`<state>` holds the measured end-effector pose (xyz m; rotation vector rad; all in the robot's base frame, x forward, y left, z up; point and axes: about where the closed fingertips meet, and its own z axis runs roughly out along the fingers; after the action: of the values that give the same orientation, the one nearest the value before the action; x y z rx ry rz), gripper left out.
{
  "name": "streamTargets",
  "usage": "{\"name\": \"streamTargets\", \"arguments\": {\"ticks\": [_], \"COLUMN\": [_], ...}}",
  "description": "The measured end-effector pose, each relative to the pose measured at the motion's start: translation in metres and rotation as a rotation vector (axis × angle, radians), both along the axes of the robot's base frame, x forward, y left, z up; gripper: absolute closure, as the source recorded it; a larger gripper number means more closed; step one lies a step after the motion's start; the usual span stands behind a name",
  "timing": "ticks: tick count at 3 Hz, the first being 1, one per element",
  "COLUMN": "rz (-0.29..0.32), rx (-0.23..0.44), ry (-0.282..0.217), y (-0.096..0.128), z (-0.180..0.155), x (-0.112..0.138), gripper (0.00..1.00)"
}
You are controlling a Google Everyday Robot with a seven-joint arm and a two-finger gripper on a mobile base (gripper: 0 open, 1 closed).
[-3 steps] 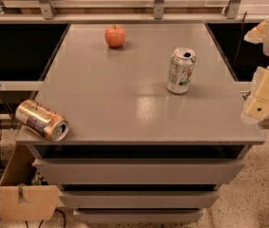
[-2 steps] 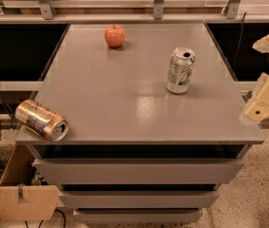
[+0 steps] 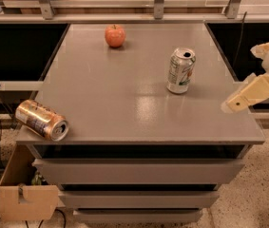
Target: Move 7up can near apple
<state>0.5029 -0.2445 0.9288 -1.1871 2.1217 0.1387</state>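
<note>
The 7up can [image 3: 180, 71], silver-white with green lettering, stands upright on the right half of the grey table top [image 3: 124, 94]. The red-orange apple [image 3: 115, 35] sits near the far edge, left of the middle, well apart from the can. My gripper [image 3: 241, 77] hangs at the right edge of the view, just beyond the table's right side and to the right of the can. Its cream fingers [image 3: 249, 94] are spread apart and hold nothing.
A gold-orange can [image 3: 42, 119] lies on its side at the table's front left corner, partly over the edge. Drawers sit below the table top. A metal rail [image 3: 158, 4] runs behind the far edge. A cardboard box [image 3: 27, 203] stands on the floor at lower left.
My gripper has dropped a little and edged left toward the table's right side. The cans and the apple have not moved.
</note>
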Motion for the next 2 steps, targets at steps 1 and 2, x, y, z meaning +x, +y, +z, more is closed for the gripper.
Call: {"name": "streamTargets", "arguments": {"ticks": [1, 2], "rz": [-0.009, 0.004], "rx": [0.013, 0.032], "ry": [-0.021, -0.019], "y": [0.0017, 0.0047], "z": [0.003, 0.0006], "x": [0.0065, 0.0096], "gripper": [0.0, 0.0]}}
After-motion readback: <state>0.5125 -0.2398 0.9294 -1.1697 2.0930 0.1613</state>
